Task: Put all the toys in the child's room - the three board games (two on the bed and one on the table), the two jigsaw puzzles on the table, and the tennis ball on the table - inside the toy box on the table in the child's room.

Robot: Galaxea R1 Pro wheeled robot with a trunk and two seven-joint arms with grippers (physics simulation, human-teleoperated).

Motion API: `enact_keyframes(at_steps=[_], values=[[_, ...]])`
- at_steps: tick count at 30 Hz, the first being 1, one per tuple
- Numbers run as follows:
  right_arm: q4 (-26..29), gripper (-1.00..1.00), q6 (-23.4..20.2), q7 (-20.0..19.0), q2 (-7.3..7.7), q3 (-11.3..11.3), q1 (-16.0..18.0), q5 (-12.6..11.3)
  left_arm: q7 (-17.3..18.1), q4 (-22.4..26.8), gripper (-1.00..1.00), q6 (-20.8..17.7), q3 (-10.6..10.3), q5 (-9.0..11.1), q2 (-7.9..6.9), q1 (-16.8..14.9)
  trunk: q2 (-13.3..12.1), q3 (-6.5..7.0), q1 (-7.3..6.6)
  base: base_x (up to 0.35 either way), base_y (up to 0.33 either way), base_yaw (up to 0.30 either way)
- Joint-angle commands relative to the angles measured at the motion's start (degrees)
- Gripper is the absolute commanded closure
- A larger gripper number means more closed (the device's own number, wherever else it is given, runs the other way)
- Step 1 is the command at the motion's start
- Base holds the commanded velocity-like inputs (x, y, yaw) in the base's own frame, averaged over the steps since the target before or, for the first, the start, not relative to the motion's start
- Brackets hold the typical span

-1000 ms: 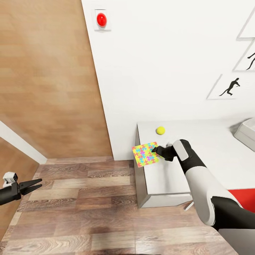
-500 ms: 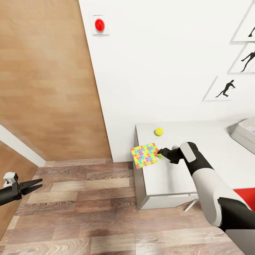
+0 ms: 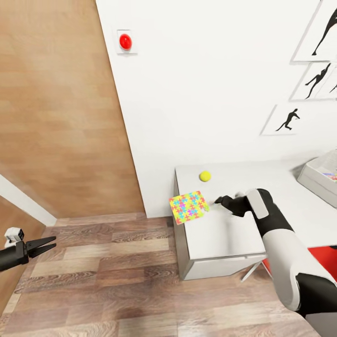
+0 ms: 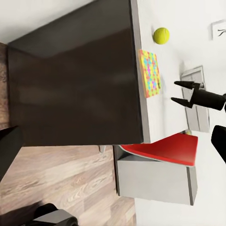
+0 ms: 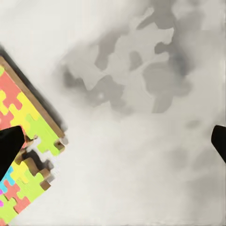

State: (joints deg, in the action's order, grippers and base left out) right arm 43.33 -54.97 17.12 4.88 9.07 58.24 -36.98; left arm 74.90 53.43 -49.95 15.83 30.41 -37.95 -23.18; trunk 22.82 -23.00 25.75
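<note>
Since a second ago my right gripper [image 3: 216, 202] has let go and backed off: one jigsaw puzzle [image 3: 188, 207] lies flat, a corner over the counter [image 3: 220, 234] edge, fingers spread wide beside it. One tennis ball [image 3: 204, 176] sits behind near the wall. One toy box [image 3: 318, 177] at the far end. My left gripper [image 3: 44, 245] hangs open over the floor [image 3: 107, 276].

Puzzle [image 3: 188, 207] on table [image 3: 224, 234] corner; ball [image 3: 204, 176] behind.
</note>
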Motion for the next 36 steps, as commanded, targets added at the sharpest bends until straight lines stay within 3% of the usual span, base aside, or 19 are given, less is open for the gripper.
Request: enact_keyframes(at_steps=[1,5,7,9,11,12,14,16,18,23,26,29,31,33,36], values=[[2.9,-1.0,-1.26,0.22,0.17,0.51,-1.13,-1.22,0.07,0.0,-1.0,-0.51,-0.01,0.17,-0.01,-0.03,0.1,0.0,0.04,0.0,0.0,-0.079],[9.83,-1.0,-4.27,-1.42,0.38,2.93,-4.37,-4.22,0.07,0.0,-1.0,-0.51,-0.01,0.17,0.02,-0.03,0.1,0.36,0.04,0.0,0.0,-0.079],[13.55,-1.0,-5.03,-2.83,0.54,4.59,-6.63,-6.9,0.07,0.0,-1.0,-0.5,-0.01,0.17,0.04,-0.03,0.1,0.54,0.04,0.0,0.0,-0.079],[17.74,-1.0,-5.03,-5.46,1.14,5.92,-10.39,-11.31,0.06,0.0,-1.0,-0.5,-0.01,0.17,0.06,-0.03,0.1,0.73,0.04,0.0,0.0,-0.079],[21.4,-1.0,-5.03,-10.01,2.4,6.22,-14.91,-16.5,0.02,0.0,-1.0,-0.5,-0.01,0.17,0.06,-0.03,0.1,0.91,0.04,0.0,0.0,-0.079],[22.38,-1.0,-5.03,-11.52,2.72,6.22,-16.12,-17.76,0.01,0.0,-1.0,-0.5,-0.01,0.17,0.06,-0.03,0.1,1.0,0.04,0.0,0.0,-0.079],[27.05,-1.0,-5.03,-18.65,3.46,6.17,-21.52,-21.45,0.0,0.0,-1.0,-0.5,0.02,0.17,0.07,-0.03,0.1,1.18,0.04,0.0,0.0,-0.077],[33.2,-1.0,-5.03,-26.98,3.56,6.09,-28.59,-22.97,-0.05,0.0,-1.0,-0.5,0.05,0.17,0.07,-0.03,0.1,1.36,0.04,0.0,0.0,-0.074],[37.39,-1.0,-5.03,-32.93,3.51,6.02,-34.48,-23.35,-0.08,0.0,-1.0,-0.5,0.06,0.17,0.11,-0.03,0.1,1.54,0.04,0.0,0.0,-0.063],[43.99,-1.0,-4.72,-43.05,3.34,5.88,-46.23,-23.6,-0.16,0.0,-1.0,-0.5,0.07,0.17,0.15,-0.03,0.1,1.99,0.04,0.0,0.0,-0.027],[46.37,-1.0,-1.49,-48.16,3.27,5.33,-52.64,-23.65,-0.31,0.0,-1.0,-0.49,-0.29,0.13,0.18,-0.03,0.1,2.15,0.04,0.0,0.0,-0.006],[47.05,-1.0,1.99,-51.88,3.35,2.92,-56.23,-23.56,-0.44,0.0,-1.0,-0.47,-0.95,0.05,0.2,-0.03,0.1,2.21,0.04,0.0,0.0,-0.002],[47.15,-1.0,5.42,-53.48,3.56,0.06,-57.64,-22.93,-0.51,0.0,-1.0,-0.44,-1.35,0.02,0.21,-0.03,0.1,2.23,0.04,0.0,0.0,-0.001],[47.22,-1.0,9.98,-54.68,3.86,-3.2,-58.52,-20.66,-0.53,0.0,-1.0,-0.47,-1.64,0.05,0.22,-0.03,0.1,2.24,0.04,0.0,0.0,0.0],[47.26,-1.0,12.33,-55.17,3.86,-4.86,-58.88,-18.59,-0.58,0.0,-1.0,-0.49,-1.76,0.1,0.27,-0.09,0.1,2.24,0.04,0.0,0.0,0.0]])
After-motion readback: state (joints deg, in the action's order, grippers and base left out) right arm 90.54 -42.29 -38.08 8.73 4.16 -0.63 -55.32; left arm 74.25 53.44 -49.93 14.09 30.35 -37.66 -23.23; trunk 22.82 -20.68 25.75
